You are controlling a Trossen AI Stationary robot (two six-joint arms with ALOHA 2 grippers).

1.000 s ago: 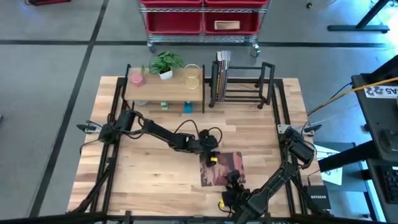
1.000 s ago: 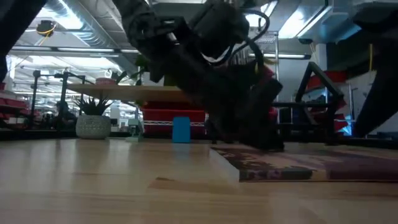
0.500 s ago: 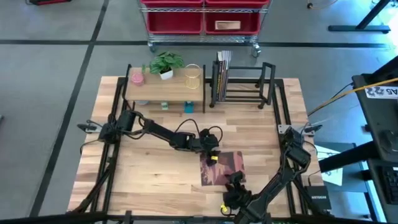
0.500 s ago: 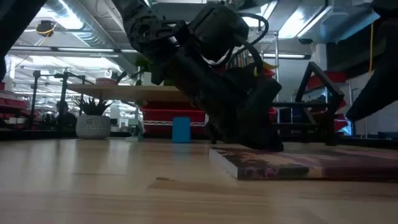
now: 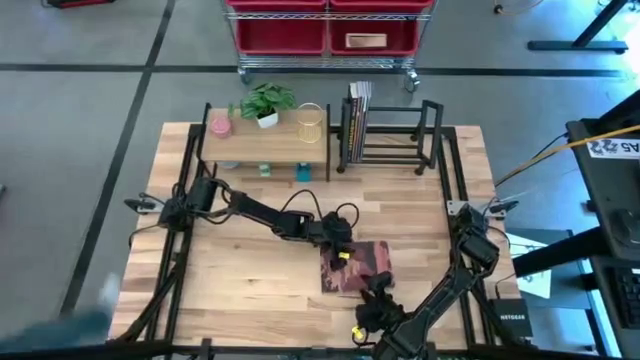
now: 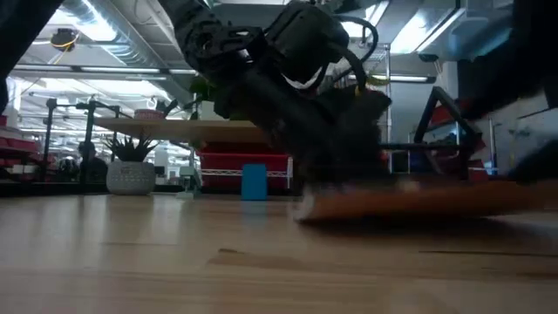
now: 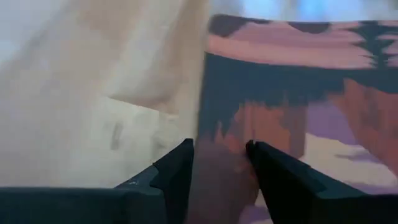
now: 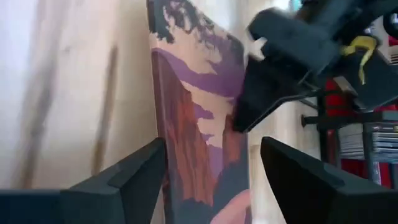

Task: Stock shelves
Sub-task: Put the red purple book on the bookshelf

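A book (image 5: 357, 268) with a purple and rust cover sits at the table's middle. My left gripper (image 5: 340, 246) is shut on its far left part, and the book shows raised and blurred above the tabletop in the low view (image 6: 418, 201). My right gripper (image 8: 214, 168) stands open at the book's near end, one finger on either side and apart from it. At the far edge stand the shelves. One is the wood-topped shelf (image 5: 265, 142), the other the black rack (image 5: 390, 135). My left gripper pinches the book's edge near its far left corner (image 7: 219, 134) between its two fingers. The fingers (image 7: 177, 171) slant down from the table's left. The book's held end (image 6: 314, 205) looks raised off the table; whether its right part still rests there is hidden by blur.
On the wood shelf stand a potted plant (image 5: 266, 102), a pink pot (image 5: 219, 124) and a clear cup (image 5: 309, 122). Small blue items (image 5: 301, 172) sit beneath it. Several books (image 5: 357, 110) stand in the rack's left end. A cart with red bins (image 5: 325, 30) stands beyond the table.
The book lay flat on the table. Its left end has now come up in my left gripper, and it has turned slightly. My right gripper has come a little farther in along the book's near end.
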